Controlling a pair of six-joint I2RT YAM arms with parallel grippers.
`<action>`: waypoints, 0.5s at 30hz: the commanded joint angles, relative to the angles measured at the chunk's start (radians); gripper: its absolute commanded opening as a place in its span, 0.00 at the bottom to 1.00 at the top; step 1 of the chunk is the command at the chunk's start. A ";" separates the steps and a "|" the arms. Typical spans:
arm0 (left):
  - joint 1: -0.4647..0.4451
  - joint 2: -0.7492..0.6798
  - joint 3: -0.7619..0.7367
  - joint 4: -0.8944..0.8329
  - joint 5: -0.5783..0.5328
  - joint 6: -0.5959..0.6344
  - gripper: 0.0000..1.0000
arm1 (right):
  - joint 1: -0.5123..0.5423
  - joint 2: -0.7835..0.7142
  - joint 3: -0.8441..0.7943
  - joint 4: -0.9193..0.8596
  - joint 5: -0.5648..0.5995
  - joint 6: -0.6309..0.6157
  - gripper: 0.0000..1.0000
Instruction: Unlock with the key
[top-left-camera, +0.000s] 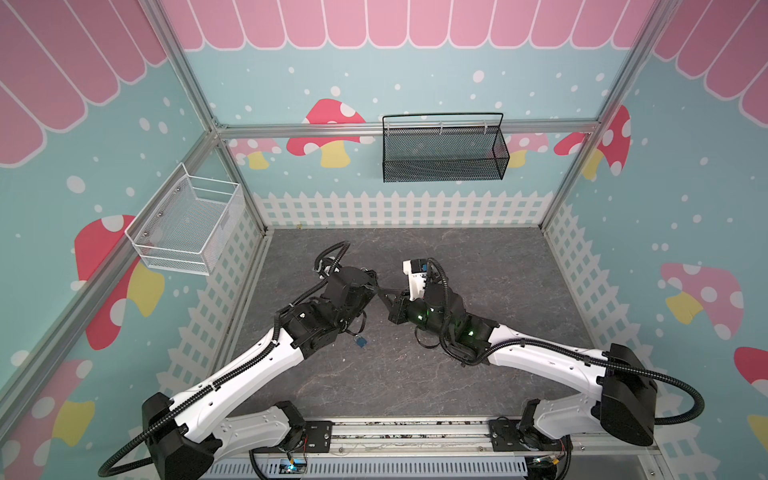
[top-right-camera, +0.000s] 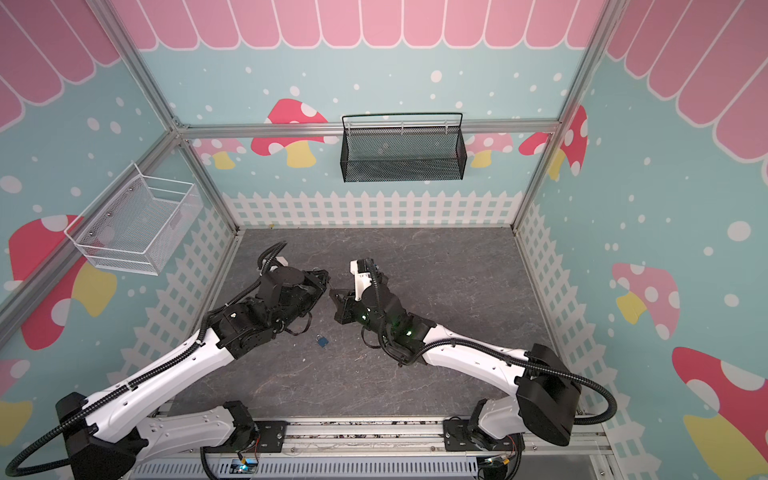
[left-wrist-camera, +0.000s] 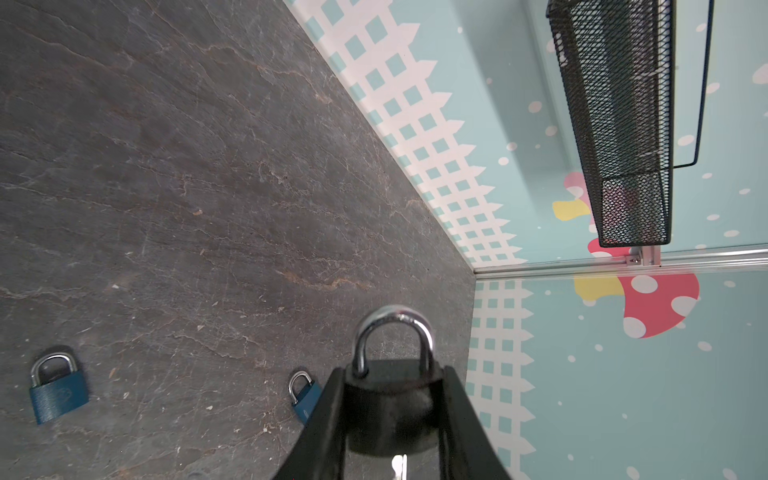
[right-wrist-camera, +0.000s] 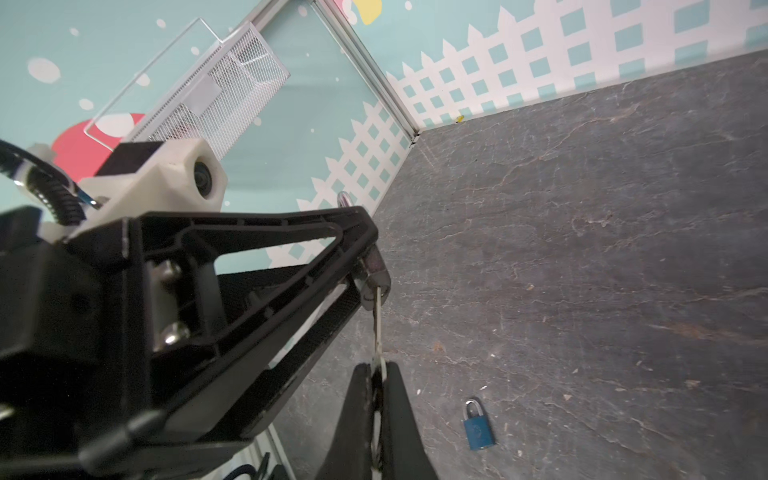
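A black padlock (left-wrist-camera: 390, 399) with a silver shackle (left-wrist-camera: 392, 332) sits between the jaws of my left gripper (left-wrist-camera: 392, 374), which is shut on its body. In the right wrist view my right gripper (right-wrist-camera: 378, 368) is shut on a thin silver key (right-wrist-camera: 378, 324). The key's blade runs up to the underside of the padlock (right-wrist-camera: 374, 270) held by the left gripper's fingers (right-wrist-camera: 291, 249). Its tip (left-wrist-camera: 399, 465) also shows below the lock body in the left wrist view. In both top views the two grippers (top-left-camera: 376, 289) (top-left-camera: 388, 293) meet tip to tip above the middle of the floor.
Two blue padlocks (left-wrist-camera: 58, 395) (left-wrist-camera: 305, 397) lie on the grey stone-look floor; one (top-left-camera: 360, 342) shows in a top view below the left arm. A black mesh basket (top-left-camera: 442, 153) hangs on the back wall and a white wire basket (top-left-camera: 187, 224) on the left wall.
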 joint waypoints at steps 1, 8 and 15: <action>-0.039 0.002 -0.004 -0.020 0.203 -0.005 0.00 | 0.008 0.014 0.046 0.067 0.033 -0.148 0.00; -0.039 -0.025 -0.031 -0.025 0.241 -0.013 0.00 | 0.007 0.000 0.061 0.087 -0.034 -0.278 0.00; -0.039 -0.027 -0.063 -0.022 0.247 -0.008 0.00 | -0.011 -0.030 0.077 0.134 -0.177 -0.147 0.00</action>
